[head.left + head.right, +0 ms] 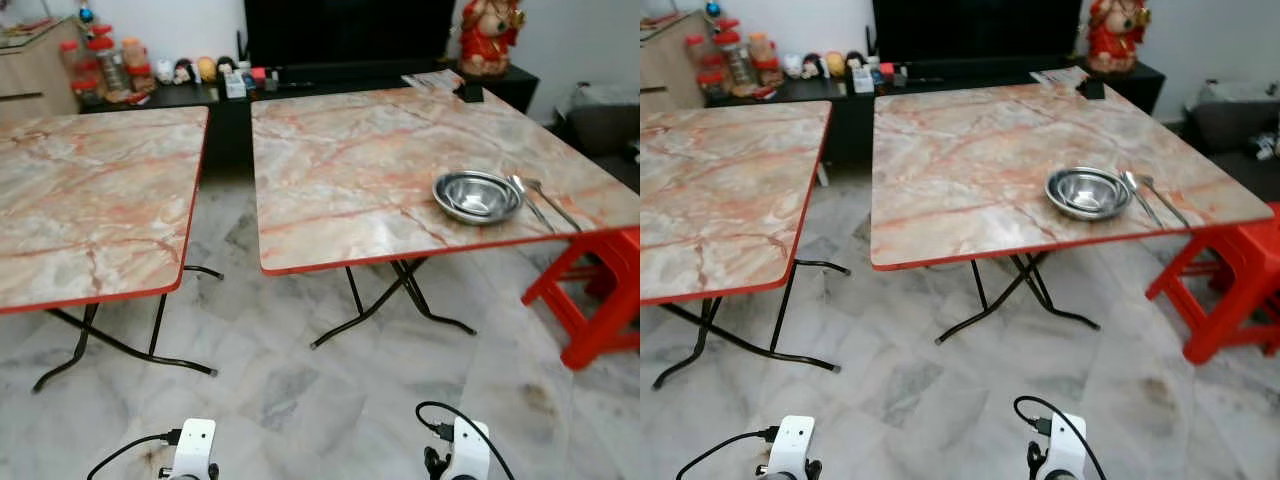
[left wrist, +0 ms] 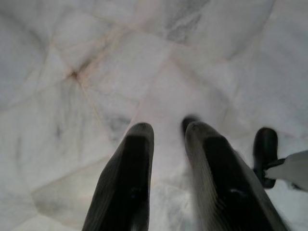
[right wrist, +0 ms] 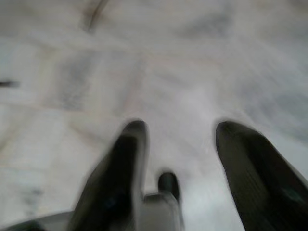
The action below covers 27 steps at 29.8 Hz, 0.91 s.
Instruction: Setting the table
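Both empty: left gripper (image 2: 166, 132) slightly parted, right gripper (image 3: 180, 130) wide, above floor (image 2: 72, 72).

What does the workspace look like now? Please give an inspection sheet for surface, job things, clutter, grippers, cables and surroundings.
Surface: right table and left table, marble-pattern tops, red edges, folding black legs.
Job's things: steel bowl near the right table's front right corner; spoon and fork beside it.
Clutter: papers and a dark object at the far corner.
Grippers: left gripper and right gripper open, empty, hanging over the floor.
Cables: black cable at the right wrist; another at the left.
Surroundings: red stool, TV cabinet, marble floor.
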{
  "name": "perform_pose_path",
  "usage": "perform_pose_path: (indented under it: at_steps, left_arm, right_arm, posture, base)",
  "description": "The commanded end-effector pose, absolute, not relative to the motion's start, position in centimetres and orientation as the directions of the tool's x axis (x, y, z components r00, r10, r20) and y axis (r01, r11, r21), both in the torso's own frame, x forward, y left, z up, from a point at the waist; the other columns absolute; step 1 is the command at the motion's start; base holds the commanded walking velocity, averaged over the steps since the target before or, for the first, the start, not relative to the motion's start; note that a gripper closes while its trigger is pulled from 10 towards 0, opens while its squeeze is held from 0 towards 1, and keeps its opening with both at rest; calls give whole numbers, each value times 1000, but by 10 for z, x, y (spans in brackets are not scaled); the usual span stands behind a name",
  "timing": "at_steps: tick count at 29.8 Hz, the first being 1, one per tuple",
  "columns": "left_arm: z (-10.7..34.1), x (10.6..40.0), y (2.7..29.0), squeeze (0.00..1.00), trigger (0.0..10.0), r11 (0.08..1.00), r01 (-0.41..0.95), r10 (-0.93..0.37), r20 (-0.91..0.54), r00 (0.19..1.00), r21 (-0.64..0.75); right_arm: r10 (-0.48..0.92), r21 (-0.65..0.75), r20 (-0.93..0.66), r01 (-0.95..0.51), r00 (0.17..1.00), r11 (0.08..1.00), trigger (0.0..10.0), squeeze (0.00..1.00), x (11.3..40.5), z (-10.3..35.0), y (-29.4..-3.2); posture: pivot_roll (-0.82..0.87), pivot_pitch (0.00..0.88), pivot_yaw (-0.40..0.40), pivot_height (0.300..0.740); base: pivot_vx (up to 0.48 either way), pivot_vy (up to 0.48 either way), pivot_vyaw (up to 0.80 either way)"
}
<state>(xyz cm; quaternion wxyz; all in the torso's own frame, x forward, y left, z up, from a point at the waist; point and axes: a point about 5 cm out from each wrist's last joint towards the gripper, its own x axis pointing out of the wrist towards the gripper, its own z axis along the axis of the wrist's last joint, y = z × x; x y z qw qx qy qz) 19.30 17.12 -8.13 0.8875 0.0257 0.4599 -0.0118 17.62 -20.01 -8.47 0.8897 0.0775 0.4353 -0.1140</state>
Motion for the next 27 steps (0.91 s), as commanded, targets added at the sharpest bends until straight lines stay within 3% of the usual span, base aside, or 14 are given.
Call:
perform_pose_path:
  at_steps: [1,27]
  left_arm:
    - [-81,191,183,0,10000,998,31,34,-823,567,62]
    - [-81,191,184,0,10000,998,21,41,-821,570,65]
  right_arm:
    - [-119,64,-778,266,617,962,10000,0,184,-82,-191]
    - [-121,61,-777,265,618,962,10000,0,184,-82,-191]
  posture:
    - [-80,0,31,740]
    - [-65,0,26,740]
  base:
    - [0,480,0]
    - [0,475,0]
